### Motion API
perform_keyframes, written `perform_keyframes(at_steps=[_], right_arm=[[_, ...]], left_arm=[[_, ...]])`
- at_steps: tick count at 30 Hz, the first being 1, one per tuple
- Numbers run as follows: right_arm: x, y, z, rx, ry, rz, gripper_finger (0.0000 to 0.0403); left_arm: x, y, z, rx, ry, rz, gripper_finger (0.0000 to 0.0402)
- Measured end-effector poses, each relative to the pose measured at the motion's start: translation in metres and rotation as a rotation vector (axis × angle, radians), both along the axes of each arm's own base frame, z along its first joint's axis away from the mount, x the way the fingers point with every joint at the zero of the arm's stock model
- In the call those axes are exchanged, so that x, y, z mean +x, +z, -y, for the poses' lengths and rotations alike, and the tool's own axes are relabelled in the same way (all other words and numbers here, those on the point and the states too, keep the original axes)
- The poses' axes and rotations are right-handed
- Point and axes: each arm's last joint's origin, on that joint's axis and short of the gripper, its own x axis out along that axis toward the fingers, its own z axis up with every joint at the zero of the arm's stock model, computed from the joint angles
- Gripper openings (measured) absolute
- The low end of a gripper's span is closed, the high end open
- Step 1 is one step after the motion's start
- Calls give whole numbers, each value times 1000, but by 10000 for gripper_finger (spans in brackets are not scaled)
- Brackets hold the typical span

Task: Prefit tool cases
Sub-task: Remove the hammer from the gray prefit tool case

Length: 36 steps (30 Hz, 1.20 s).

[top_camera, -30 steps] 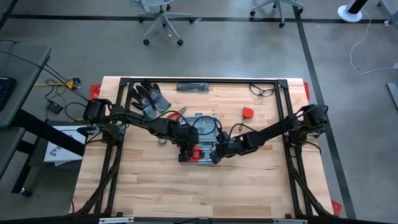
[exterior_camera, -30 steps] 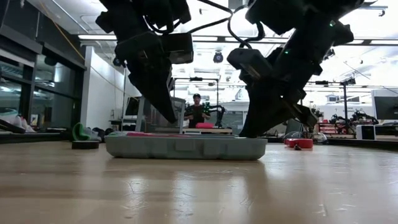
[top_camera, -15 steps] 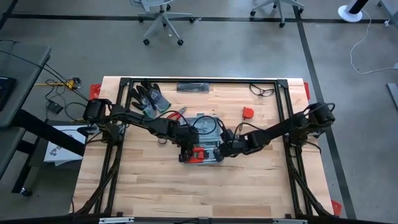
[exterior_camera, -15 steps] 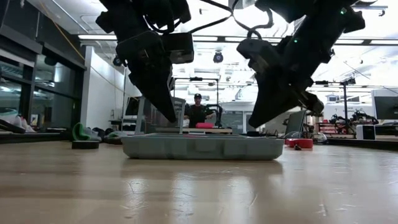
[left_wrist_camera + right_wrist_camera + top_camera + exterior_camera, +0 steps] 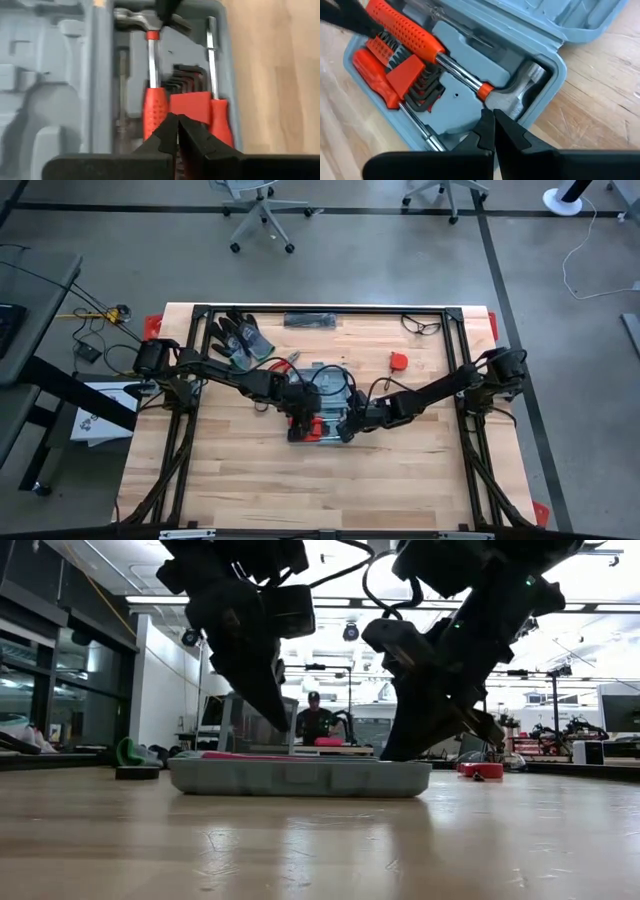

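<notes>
The blue-grey tool case (image 5: 323,385) lies open at the table's middle, resting flat on its outer shell (image 5: 300,778). Its near half holds a red-handled hammer (image 5: 405,32), a red screwdriver (image 5: 220,120) and a red hex key holder (image 5: 192,105). My left gripper (image 5: 177,122) is shut and slants down over the hammer's handle end (image 5: 300,420). My right gripper (image 5: 492,120) is shut and slants down at the hammer's head (image 5: 512,100), on the case's right part (image 5: 347,430). My left gripper's shut fingertips (image 5: 170,125) point down at the gap between the hammer's red handle (image 5: 154,107) and the hex key holder; I cannot tell whether they touch. My right gripper's shut fingertips (image 5: 485,125) stand just before the hammer's steel head, slanting down from the table's right; whether they touch, I cannot tell.
Dark gloves (image 5: 240,335) lie at the far left, a black strip (image 5: 310,320) at the far edge, a dark looped thing (image 5: 422,326) at the far right, and a small red thing (image 5: 398,361) right of the case. A person (image 5: 317,720) sits in the room beyond.
My right gripper rose and drew toward the table's right edge, then came back down to the hammer's head. The case slid a little toward the right edge with it and back again. It lies now where it lay a second ago.
</notes>
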Motion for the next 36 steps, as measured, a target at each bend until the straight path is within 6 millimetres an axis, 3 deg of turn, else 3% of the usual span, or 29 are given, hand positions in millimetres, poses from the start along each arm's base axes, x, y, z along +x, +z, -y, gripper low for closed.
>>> perform_keyframes(at_steps=[12, 18, 24, 32, 36], right_arm=[[1, -1, 1, 9, -21, 11, 0], [1, -1, 1, 9, -22, 12, 0], [1, -1, 1, 7, -23, 11, 0], [0, -1, 1, 5, -23, 9, 0], [0, -2, 0, 19, -13, 1, 0]], left_arm=[[-7, -11, 0, 183, -161, -95, 160], [-2, -34, 4, 187, -196, -153, 198], [-1, -49, 11, 237, -199, -200, 185], [0, -56, 9, 314, -112, -219, 74], [7, -66, 8, 232, -112, -205, 71]])
